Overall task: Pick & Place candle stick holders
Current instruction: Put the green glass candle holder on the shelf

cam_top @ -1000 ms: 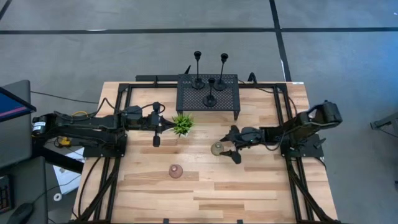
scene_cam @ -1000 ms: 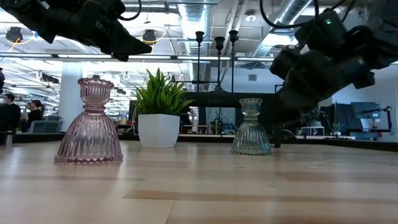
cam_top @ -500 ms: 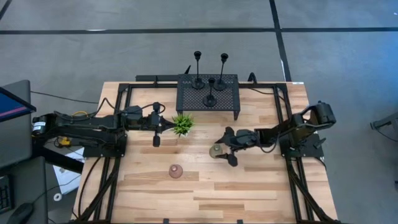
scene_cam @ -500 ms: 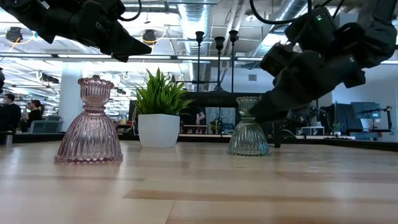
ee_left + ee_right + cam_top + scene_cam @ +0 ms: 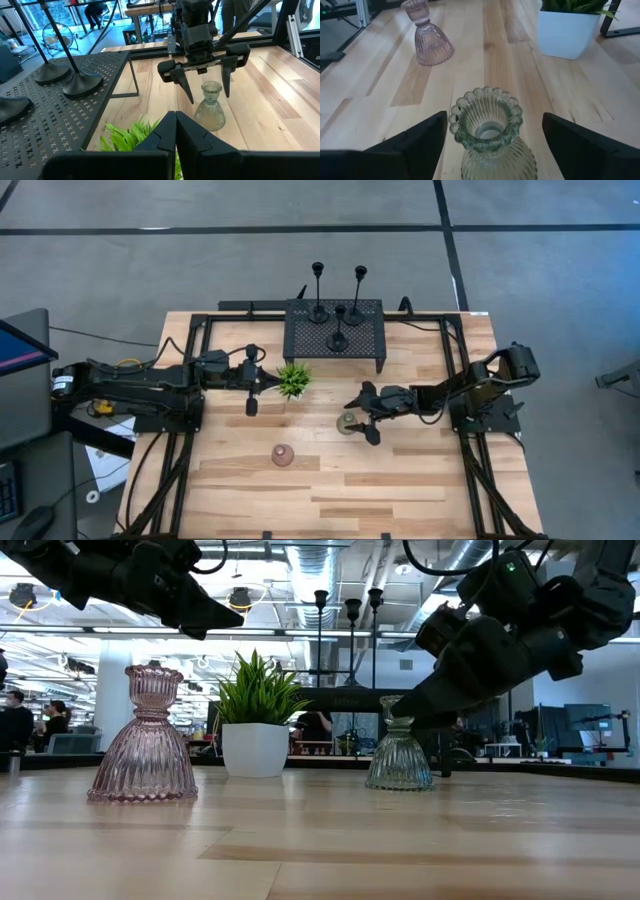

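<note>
A greenish ribbed glass holder [image 5: 348, 421] stands upright on its wide base on the wooden table [image 5: 420, 490]. My right gripper [image 5: 360, 419] is open, one finger on either side of its top cup [image 5: 487, 111], apart from it; the left wrist view shows this too [image 5: 210, 97]. A pinkish glass holder [image 5: 283, 456] stands nearer the front. Three slim black holders [image 5: 339, 330] stand on their round bases on the black mesh rack [image 5: 365, 345]. My left gripper [image 5: 268, 380] is shut and empty beside the potted plant [image 5: 293, 380].
The potted plant in its white pot [image 5: 255, 748] stands between the two arms, in front of the rack at the table's far edge. Black frame rails [image 5: 190, 440] run along the table's left and right sides. People and desks show in the room behind.
My right gripper has gone toward the table's left edge, up to the greenish glass holder, so that its open fingers now stand on either side of the holder's top cup.
</note>
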{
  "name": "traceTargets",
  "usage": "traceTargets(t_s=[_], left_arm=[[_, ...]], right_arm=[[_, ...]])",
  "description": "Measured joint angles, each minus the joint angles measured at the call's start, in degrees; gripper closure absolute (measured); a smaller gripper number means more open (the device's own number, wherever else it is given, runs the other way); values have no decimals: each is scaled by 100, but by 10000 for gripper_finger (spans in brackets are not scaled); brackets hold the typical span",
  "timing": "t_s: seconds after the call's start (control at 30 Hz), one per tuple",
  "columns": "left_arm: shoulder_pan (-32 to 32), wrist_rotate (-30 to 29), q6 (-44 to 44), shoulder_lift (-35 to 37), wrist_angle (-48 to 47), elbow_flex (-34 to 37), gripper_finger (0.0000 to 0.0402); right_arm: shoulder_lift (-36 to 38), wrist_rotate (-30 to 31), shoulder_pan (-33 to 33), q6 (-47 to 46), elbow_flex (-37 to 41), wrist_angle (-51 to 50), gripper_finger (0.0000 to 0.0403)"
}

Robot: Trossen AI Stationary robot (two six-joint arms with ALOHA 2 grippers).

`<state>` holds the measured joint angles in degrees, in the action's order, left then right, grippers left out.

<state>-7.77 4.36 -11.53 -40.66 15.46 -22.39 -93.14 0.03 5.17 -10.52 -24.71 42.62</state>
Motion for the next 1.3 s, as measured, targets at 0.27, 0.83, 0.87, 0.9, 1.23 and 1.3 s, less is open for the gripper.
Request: traceTargets(t_s=[0.27, 0.83, 0.87, 0.9, 1.23, 1.3], left_arm=[[0, 0, 0, 0, 0, 0, 395], [0, 0, 0, 0, 0, 0, 396], [0, 0, 0, 0, 0, 0, 395], [0, 0, -1, 0, 0, 0, 395], [0, 0, 0, 0, 0, 0, 395], [0, 0, 0, 0, 0, 0, 395]], right_arm=[[0, -4, 0, -2, 0, 6, 88], [2, -7, 4, -147, 0, 32, 144], [2, -9, 4, -153, 0, 32, 149], [2, -20, 4, -153, 0, 32, 155], [4, -20, 4, -153, 0, 32, 227], [4, -20, 4, -153, 0, 40, 241]])
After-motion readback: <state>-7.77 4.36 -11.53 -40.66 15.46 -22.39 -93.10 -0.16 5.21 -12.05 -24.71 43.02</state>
